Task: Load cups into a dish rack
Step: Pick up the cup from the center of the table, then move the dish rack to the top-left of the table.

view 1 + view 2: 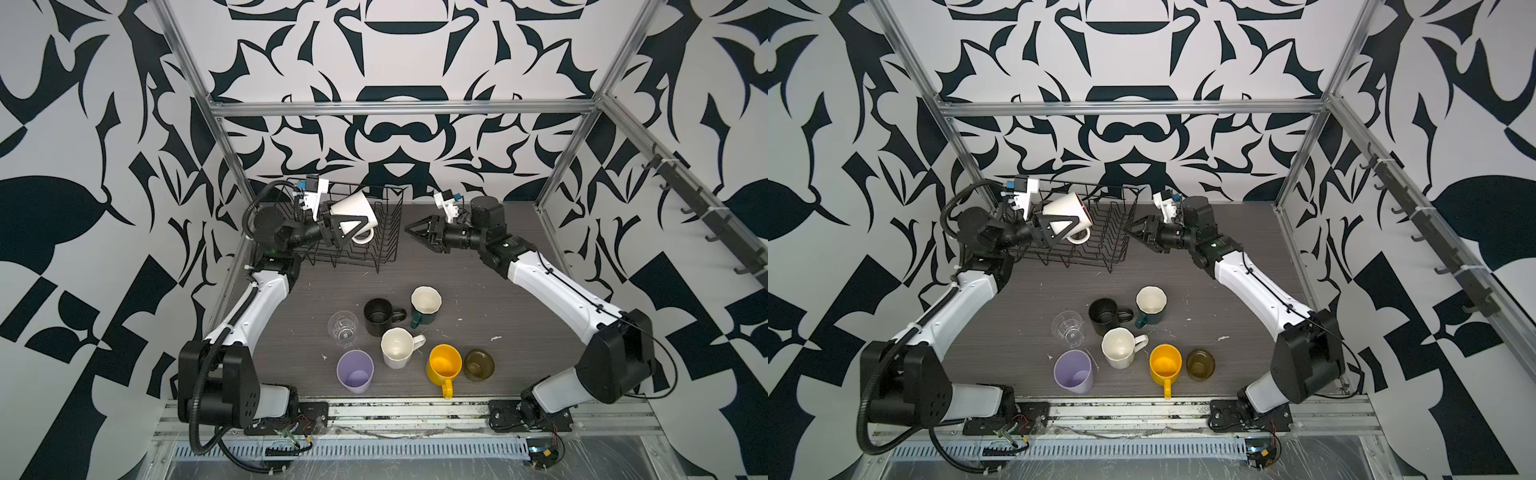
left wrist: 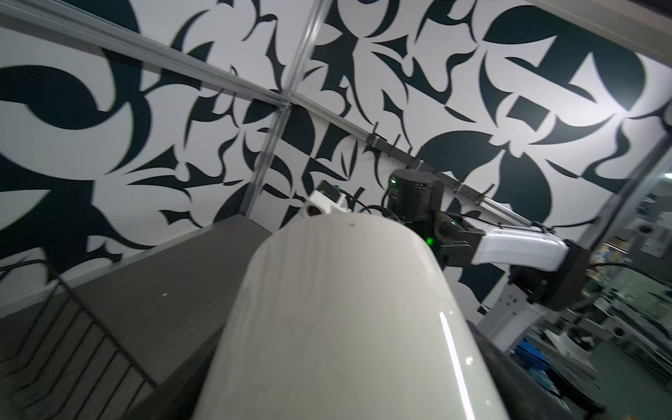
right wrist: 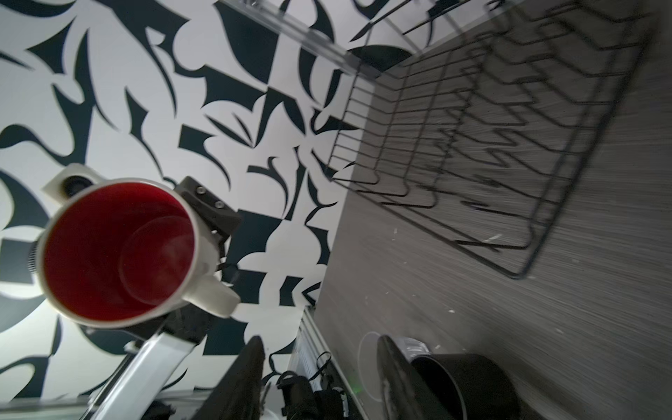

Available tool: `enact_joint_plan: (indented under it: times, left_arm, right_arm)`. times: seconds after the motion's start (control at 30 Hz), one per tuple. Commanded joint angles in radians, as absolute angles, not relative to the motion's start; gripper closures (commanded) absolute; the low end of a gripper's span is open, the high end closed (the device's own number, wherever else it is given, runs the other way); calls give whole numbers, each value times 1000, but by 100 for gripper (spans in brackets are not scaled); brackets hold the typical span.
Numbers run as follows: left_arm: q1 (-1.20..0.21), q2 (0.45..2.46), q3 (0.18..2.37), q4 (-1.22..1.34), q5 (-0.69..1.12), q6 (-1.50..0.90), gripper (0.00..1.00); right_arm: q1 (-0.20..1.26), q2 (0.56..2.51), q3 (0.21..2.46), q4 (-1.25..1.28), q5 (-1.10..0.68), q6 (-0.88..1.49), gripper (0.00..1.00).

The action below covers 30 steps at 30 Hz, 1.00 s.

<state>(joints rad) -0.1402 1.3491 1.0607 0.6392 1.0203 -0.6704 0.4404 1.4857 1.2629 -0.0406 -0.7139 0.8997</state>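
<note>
Mug first, at the far left: the left gripper (image 1: 361, 222) has its jaws pinching the red-lined white mug (image 1: 353, 205) across its body. It holds the mug in the air on its side, above the middle of the dish rack (image 1: 392, 224), with the handle hanging down and the red mouth turned to the right. The black wire rack stands on the far side of the table (image 1: 291, 316), and no cup rests in it. Just right of the rack hangs the right gripper (image 1: 411, 232), pointing left toward the mug. Its jaws are spread, and the right wrist view shows nothing between its fingers (image 3: 251, 363).

Seven cups stand upright in a loose cluster on the near middle of the table, well apart from the rack. From left to right they are:
- the clear glass (image 1: 343, 328)
- the lilac tumbler (image 1: 355, 372), nearer than the clear glass
- the black mug (image 1: 378, 316)
- the cream mug (image 1: 397, 347)
- the teal mug (image 1: 426, 305), farthest of the group
- the yellow mug (image 1: 444, 365)
- the olive-brown glass (image 1: 478, 365), just beside the yellow mug
</note>
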Motion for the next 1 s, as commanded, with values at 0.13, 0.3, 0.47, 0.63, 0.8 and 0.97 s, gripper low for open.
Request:
enact_joint_plan:
  times: [0.13, 0.3, 0.47, 0.63, 0.8, 0.97]
  left_arm:
    - [-137, 1310, 1247, 1, 770, -286, 100]
    - [-130, 1382, 1400, -267, 590, -231, 100]
    - [-117, 1463, 1526, -412, 481, -235, 100]
    - [-94, 1571, 1684, -580, 435, -255, 100]
    - [-46, 1683, 1820, -680, 376, -325, 100]
    - [-10, 1824, 1991, -783, 369, -356, 100]
  right_arm:
    - [447, 1334, 1241, -234, -484, 710, 39]
    - [435, 1223, 1221, -321, -326, 608, 25]
    - [413, 1135, 1206, -379, -220, 536, 14]
    - [399, 1078, 1187, -449, -158, 496, 13]
    - [389, 1038, 1144, -484, -141, 488, 13]
    - [385, 1017, 1119, -508, -141, 479, 13]
